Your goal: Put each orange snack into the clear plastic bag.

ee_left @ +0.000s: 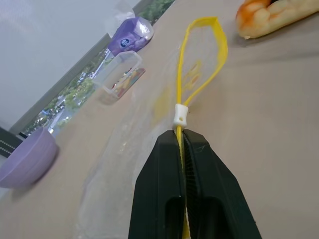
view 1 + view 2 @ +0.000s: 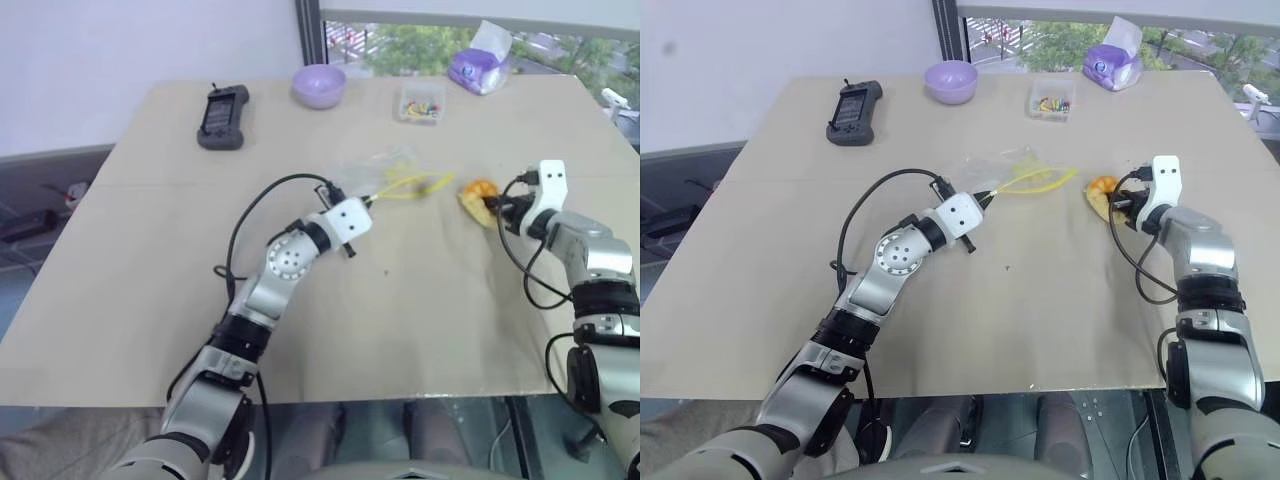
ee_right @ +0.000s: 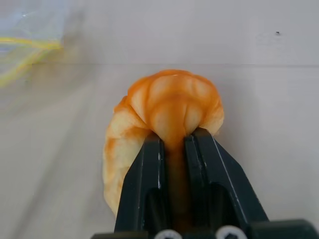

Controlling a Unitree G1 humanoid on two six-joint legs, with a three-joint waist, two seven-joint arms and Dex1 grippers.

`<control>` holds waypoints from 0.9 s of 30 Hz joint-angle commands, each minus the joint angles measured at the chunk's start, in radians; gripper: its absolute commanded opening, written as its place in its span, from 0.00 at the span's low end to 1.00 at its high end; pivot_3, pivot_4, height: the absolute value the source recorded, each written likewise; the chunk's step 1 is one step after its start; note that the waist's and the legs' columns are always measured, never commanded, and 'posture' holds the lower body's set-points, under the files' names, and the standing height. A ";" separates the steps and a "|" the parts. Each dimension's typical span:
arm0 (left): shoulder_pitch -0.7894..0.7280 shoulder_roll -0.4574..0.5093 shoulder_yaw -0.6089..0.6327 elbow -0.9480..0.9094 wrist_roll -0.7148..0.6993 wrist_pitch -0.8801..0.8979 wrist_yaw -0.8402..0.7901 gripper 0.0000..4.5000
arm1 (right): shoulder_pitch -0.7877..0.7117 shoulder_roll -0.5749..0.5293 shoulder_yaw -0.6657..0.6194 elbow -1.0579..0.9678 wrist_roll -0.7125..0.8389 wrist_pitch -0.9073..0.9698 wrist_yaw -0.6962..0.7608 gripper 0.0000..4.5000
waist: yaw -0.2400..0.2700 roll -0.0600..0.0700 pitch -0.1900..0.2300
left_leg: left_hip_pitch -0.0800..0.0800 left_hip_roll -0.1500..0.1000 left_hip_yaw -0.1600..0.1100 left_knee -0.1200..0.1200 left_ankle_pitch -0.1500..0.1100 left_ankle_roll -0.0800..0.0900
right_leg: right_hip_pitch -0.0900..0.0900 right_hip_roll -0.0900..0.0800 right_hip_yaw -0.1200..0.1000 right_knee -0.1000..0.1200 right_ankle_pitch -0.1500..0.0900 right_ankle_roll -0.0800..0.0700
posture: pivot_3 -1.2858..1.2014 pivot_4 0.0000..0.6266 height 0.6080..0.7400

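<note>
Black fingers of the right gripper [image 3: 174, 144] pinch the orange snack [image 3: 167, 107], deep orange at the pinched ridge, fading to pale yellow down its flank. The left gripper [image 1: 182, 137], black too, clamps the bright yellow strip of the clear plastic bag [image 1: 199, 74], with a small white slider just ahead. The table [image 2: 400, 320] is plain beige. Beyond the left gripper sits a lilac bowl [image 2: 319, 85].

The clear plastic bag [image 2: 385, 172] is laid mid-worktop [image 2: 150, 260]; the orange snack [image 2: 479, 199] is set just right of it, toward the right edge.
</note>
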 commanded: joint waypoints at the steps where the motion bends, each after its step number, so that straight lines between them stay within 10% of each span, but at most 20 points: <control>1: -0.021 -0.002 0.000 -0.011 0.005 -0.014 0.006 0.00 | 0.024 -0.010 -0.029 -0.190 0.109 0.038 0.105 0.05 | 0.001 0.000 0.000 | 0.000 0.000 0.000 0.000 0.000 0.000 | 0.000 0.000 0.000 0.000 0.000 0.000 | 0.52 0.24 1.00; 27: -0.024 -0.030 -0.033 -0.013 0.012 -0.047 -0.009 0.00 | 0.043 0.010 0.106 -0.365 0.154 0.193 0.120 0.05 | 0.003 0.000 0.000 | 0.000 0.000 -0.001 0.000 0.000 0.000 | 0.000 0.000 -0.001 0.000 0.000 0.000 | 0.52 0.24 1.00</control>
